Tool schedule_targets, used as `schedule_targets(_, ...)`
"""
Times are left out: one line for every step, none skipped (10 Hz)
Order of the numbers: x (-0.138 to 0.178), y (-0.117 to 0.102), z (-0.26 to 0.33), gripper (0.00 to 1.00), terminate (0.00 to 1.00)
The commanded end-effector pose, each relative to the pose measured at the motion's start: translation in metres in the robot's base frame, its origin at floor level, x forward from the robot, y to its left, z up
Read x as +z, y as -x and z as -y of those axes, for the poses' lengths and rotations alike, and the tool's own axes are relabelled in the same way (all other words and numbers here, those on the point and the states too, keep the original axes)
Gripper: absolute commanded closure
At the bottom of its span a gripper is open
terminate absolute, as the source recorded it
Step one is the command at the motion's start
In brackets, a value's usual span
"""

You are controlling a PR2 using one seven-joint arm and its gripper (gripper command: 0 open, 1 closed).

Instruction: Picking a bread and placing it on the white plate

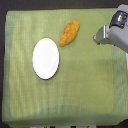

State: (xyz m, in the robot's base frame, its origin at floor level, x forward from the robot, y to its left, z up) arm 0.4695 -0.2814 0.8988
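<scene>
The bread (69, 32), a golden-orange oval loaf with a bumpy crust, lies slanted on the green cloth toward the top of the exterior view. Just below it and to the view's left sits the round white plate (46, 58), with nothing on it. My gripper (98, 37) comes in from the upper right of the view, its grey tip pointing left toward the bread with a clear gap between them. Nothing is held in it, and the blur hides whether its fingers are apart or together.
A green cloth (80, 85) covers most of the table. Its dark edges show along the top and left of the view. The grey arm body (118, 30) fills the upper right corner.
</scene>
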Motion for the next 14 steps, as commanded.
schedule_targets(-0.001, -0.001, -0.002, 0.0, 0.0)
schedule_targets(-0.001, -0.003, -0.003, 0.0, 0.0)
schedule_targets(-0.003, -0.01, -0.011, 0.0, 0.0)
schedule_targets(-0.006, -0.019, -0.015, 0.0, 0.0)
schedule_targets(-0.01, -0.025, -0.023, 0.0, 0.0)
schedule_targets(-0.013, -0.035, -0.032, 0.0, 0.0)
schedule_targets(-0.018, -0.047, -0.042, 0.0, 0.0)
schedule_targets(-0.031, -0.069, -0.066, 0.0, 0.0)
schedule_targets(-0.034, -0.074, -0.07, 0.0, 0.0)
schedule_targets(-0.043, -0.088, -0.087, 0.0, 0.0)
schedule_targets(-0.051, -0.101, -0.101, 0.0, 0.0)
schedule_targets(-0.059, -0.111, -0.115, 0.0, 0.0)
schedule_targets(-0.068, -0.121, -0.127, 0.0, 0.0)
schedule_targets(-0.083, -0.13, -0.147, 0.0, 0.0)
